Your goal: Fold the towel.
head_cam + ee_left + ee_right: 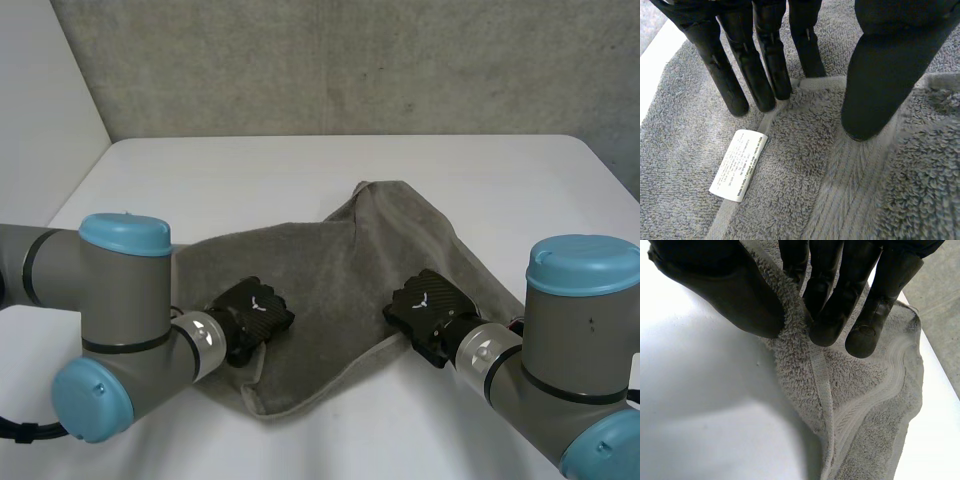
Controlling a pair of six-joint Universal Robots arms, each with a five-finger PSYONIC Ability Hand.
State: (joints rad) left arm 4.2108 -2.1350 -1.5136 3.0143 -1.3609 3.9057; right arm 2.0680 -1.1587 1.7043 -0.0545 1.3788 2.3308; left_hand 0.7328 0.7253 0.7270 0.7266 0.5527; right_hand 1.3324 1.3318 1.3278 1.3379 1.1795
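White table [300, 170] under towel [330, 270]: right fingers [830, 315] pinch its edge, left fingers [765, 75] press straight

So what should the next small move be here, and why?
Probably close the left hand on the hem. Its fingers stand straight at the hem near the white label, thumb resting apart on the towel, gripping nothing, while the right hand pinches the towel's edge.

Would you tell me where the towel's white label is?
In the left wrist view, the label lies on the towel's hem, just beyond the left hand's fingertips.
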